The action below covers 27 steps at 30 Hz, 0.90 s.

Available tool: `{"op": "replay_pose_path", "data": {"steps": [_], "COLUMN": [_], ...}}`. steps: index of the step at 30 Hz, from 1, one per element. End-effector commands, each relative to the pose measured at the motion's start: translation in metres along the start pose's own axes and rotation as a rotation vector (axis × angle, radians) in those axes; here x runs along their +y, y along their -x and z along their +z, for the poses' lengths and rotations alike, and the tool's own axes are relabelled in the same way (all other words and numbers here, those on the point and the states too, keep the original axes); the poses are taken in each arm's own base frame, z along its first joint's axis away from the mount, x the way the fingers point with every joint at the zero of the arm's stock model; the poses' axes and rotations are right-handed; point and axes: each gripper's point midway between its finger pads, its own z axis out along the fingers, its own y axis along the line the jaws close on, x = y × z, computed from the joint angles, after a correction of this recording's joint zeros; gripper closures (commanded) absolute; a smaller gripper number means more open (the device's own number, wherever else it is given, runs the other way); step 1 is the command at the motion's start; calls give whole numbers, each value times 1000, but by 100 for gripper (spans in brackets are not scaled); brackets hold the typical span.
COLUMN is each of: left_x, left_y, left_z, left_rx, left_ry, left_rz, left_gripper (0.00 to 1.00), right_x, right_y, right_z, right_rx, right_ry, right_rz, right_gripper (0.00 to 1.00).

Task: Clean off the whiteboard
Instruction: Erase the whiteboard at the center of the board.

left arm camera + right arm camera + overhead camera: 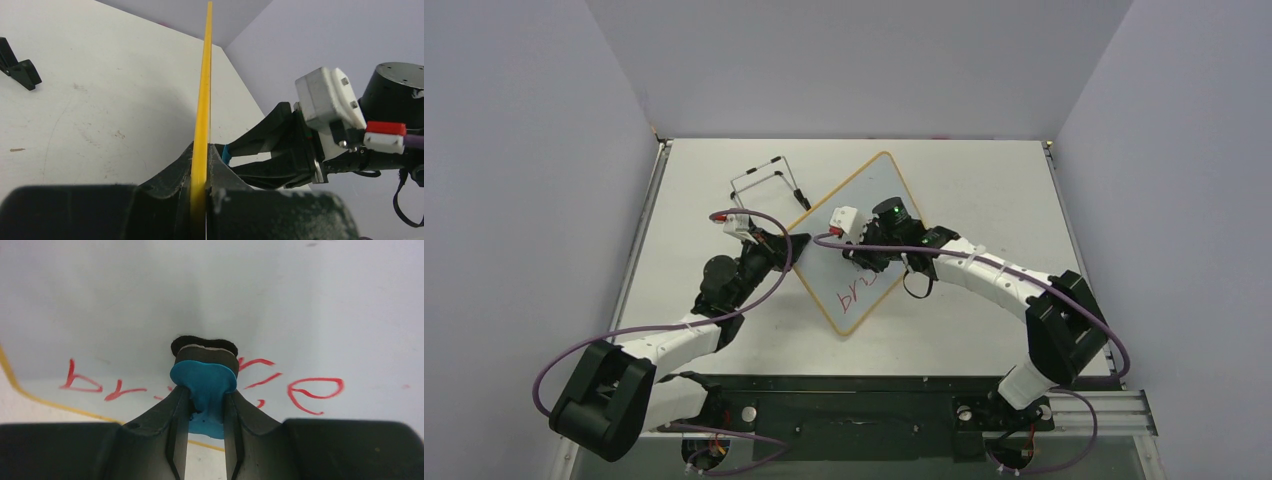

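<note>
Pale table [984,200] below: our left gripper [201,152] clamps the whiteboard [874,195], right gripper [206,395] pinches the eraser [202,377]; we should wipe flat across the red writing [315,390].

Only red handwriting [861,296] on the whiteboard [864,190], near its 6 o'clock corner seen from above; loose strokes, partly covered, not readable as words.

I saw the whiteboard [874,190] glossy white inside a thin yellow frame, with red handwriting scrawled just beyond my right gripper [206,390]. Between its black fingers [160,420] sat a bright blue eraser [202,375] tipped with black felt. My left gripper [201,150] was black too, flanking the yellow edge. The table [984,180] was off-white and the cables [574,355] purple.
</note>
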Motion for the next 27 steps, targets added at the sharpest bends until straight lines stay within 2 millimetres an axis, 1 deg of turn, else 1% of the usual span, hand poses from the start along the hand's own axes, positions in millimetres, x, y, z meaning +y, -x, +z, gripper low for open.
{"op": "replay_pose_path", "data": {"steps": [1,3,4,5,7,8,9,11,13,14,15,16,18,20,22,23,24,25,26,27], "left_x": [-40,-40,-40,-40,-40,-41,-40,-41,-40,-40,-38,-39,-37,-36,-36,-35,-35,-33,-33,-33], "left_y": [5,4,4,4,4,5,5,4,3,3,2,3,3,3,3,4,4,4,5,4], "left_z": [-1,-1,-2,-3,-4,-4,-5,-7,-9,-10,-11,-11,-12,-12,-11,-10,-10,-9,-9,-8], "left_rx": [11,13,13,13,14,14,15,17,20,18,18,14,9,6,9,9,9,7,3,3], "left_ry": [-164,-164,-165,-165,-164,-164,-161,-163,-162,-162,-156,-156,-150,-145,-141,-137,-135,-130,-128,-127], "left_rz": [4,4,4,6,10,11,13,12,10,11,9,10,9,13,20,21,24,24,24,24], "left_gripper": [100,100,100,100,100,100,100,100,100,100,100,100,100,100,100,100,100,100,100,100], "right_x": [54,69,73,81,85,79,77,60,40,27,19,7,-7,-8,4,14,20,29,36,43], "right_y": [-23,-22,-21,-16,-2,8,16,37,43,41,39,35,25,11,-5,-13,-22,-27,-32,-34], "right_z": [1,0,1,0,3,6,6,7,6,4,4,1,-3,-4,-3,-5,-2,-5,-2,-5], "right_rx": [92,96,89,77,37,12,-10,-74,-87,-77,-78,-67,-45,-1,59,98,131,156,175,184], "right_ry": [347,402,409,417,383,329,299,197,99,37,3,-43,-79,-59,35,111,157,224,262,309], "right_rz": [-174,-219,-232,-245,-237,-207,-196,-141,-76,-43,-30,-13,-15,-63,-137,-189,-205,-244,-257,-284], "right_gripper": [100,100,100,100,100,100,100,100,100,100,100,100,100,100,100,100,100,100,100,100]}}
